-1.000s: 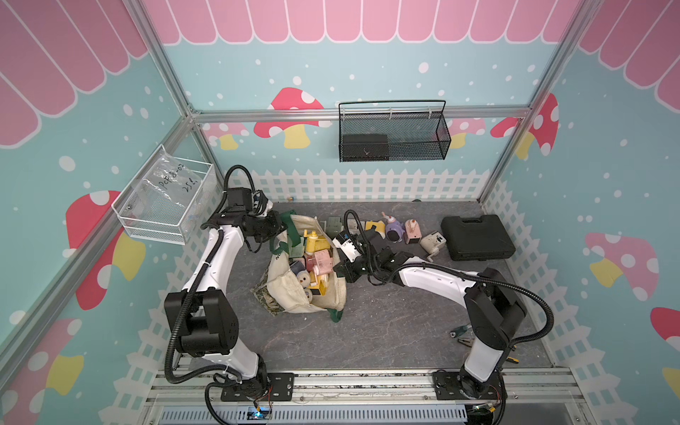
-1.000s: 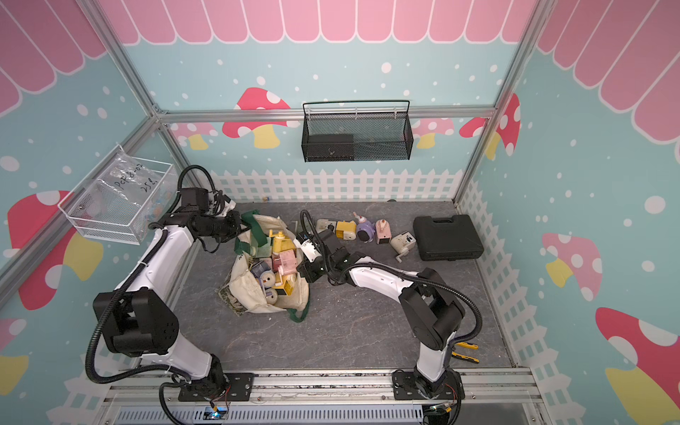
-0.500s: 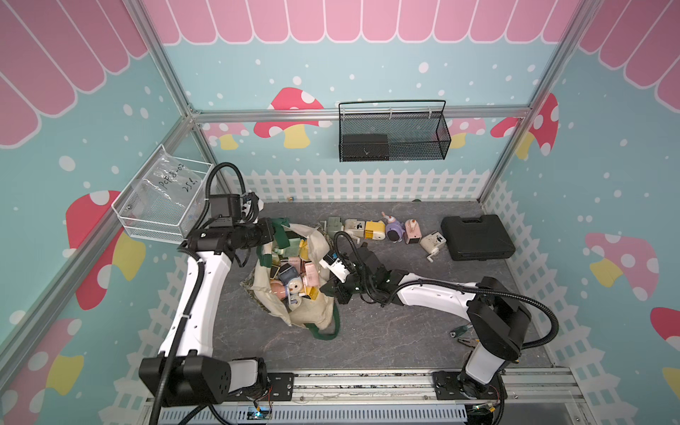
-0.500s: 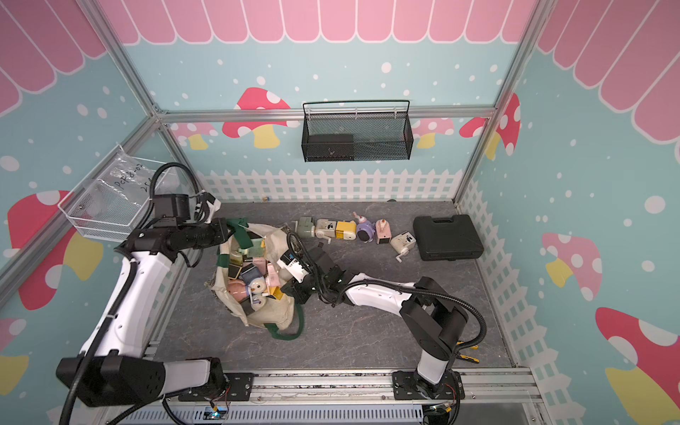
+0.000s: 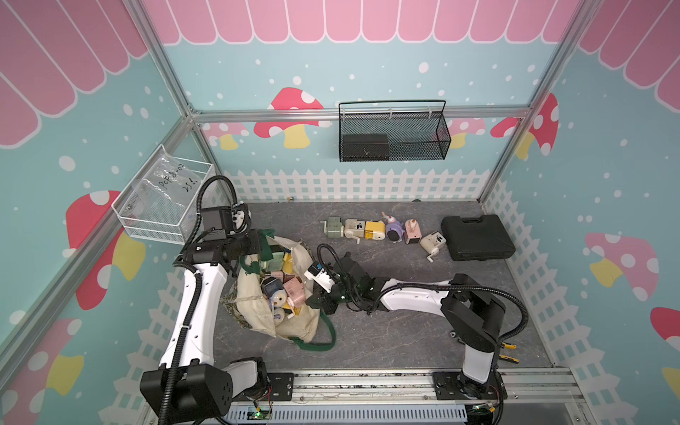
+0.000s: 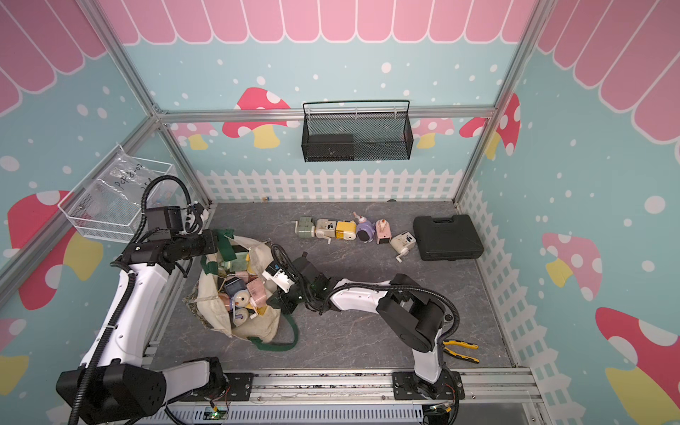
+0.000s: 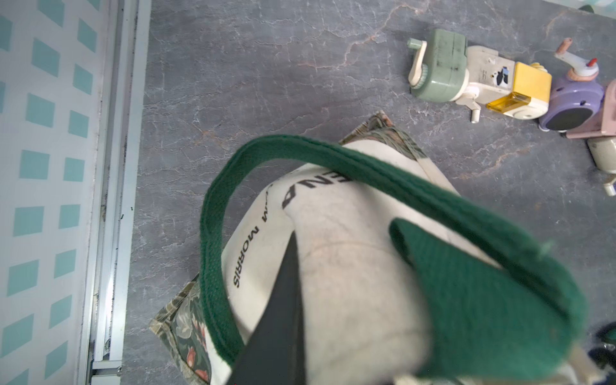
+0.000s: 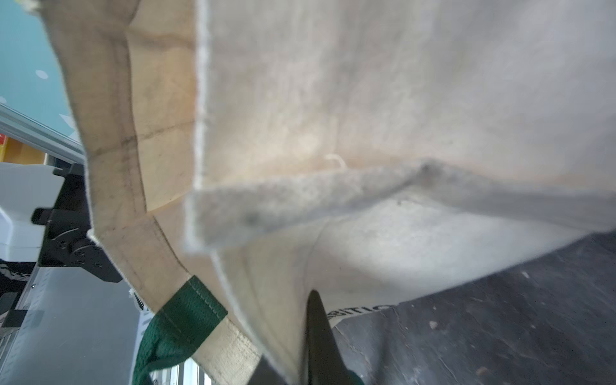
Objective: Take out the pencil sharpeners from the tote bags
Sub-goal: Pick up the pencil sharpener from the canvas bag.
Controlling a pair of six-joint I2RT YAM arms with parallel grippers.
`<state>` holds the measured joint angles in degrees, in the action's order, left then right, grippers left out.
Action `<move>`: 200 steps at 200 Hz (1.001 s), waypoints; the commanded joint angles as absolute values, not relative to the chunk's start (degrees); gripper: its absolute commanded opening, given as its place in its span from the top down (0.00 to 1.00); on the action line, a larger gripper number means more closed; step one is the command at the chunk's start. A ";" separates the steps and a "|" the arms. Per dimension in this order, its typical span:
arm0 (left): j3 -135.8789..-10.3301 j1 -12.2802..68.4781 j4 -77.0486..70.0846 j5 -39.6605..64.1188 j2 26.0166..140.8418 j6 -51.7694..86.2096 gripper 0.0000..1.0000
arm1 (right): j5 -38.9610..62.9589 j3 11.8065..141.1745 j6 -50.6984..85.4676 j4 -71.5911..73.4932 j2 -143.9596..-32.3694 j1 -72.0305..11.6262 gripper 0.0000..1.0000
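Observation:
The cream tote bag [image 5: 257, 320] [image 6: 220, 323] stands mouth-up at the floor's left, with several pencil sharpeners inside, among them a pink one [image 5: 294, 290] and a blue one [image 5: 273, 287]. My left gripper [image 5: 263, 243] [image 6: 220, 245] is shut on the bag's far rim beside a green strap [image 7: 213, 233]; one black finger [image 7: 280, 320] presses the canvas. On the bag's right rim my right gripper [image 5: 312, 297] [image 6: 274, 298] is shut too, a finger [image 8: 316, 333] lying against the cloth [image 8: 366, 100]. Several sharpeners lie in a row at the back, from green [image 5: 334, 227] to cream [image 5: 433, 243].
A flat black case [image 5: 476, 237] lies at the back right. A black mesh basket [image 5: 393, 136] hangs on the back wall and a white wire basket [image 5: 162, 202] on the left wall. Yellow-handled pliers [image 6: 460, 351] lie by the right arm's base.
Both grippers have drawn the bag toward the front of the floor, away from the row of sharpeners. The left arm has swung toward the front left and its gripper holds the rim higher.

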<state>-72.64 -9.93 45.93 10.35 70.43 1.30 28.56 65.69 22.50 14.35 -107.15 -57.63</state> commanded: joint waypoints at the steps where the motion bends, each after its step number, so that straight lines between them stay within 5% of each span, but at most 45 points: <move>1: -74.15 -11.86 30.61 12.45 69.17 0.50 1.00 | 31.54 66.99 22.51 16.23 -107.05 -58.83 1.00; 28: -69.13 -11.84 25.98 15.21 67.67 2.72 1.00 | 25.35 65.50 20.00 13.81 -103.98 -58.37 0.99; 62: -67.23 -11.89 23.35 19.54 67.69 5.43 1.00 | 20.15 65.32 17.50 8.20 -99.33 -57.13 0.60; 86: -67.40 -11.81 23.12 20.99 68.61 6.92 1.00 | 14.74 63.97 14.98 5.87 -93.24 -57.13 0.47; 131: -67.44 -12.23 24.02 20.13 68.30 8.38 1.00 | 14.18 67.24 12.78 2.26 -88.54 -58.84 0.45; 200: -66.38 -12.50 23.62 20.53 68.89 11.29 1.00 | 7.18 86.34 13.38 -9.33 -103.75 -65.29 0.48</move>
<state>-65.21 -11.81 34.06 18.11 70.04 9.30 10.90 82.41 12.49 -3.27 -99.18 -64.79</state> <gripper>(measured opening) 0.045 0.518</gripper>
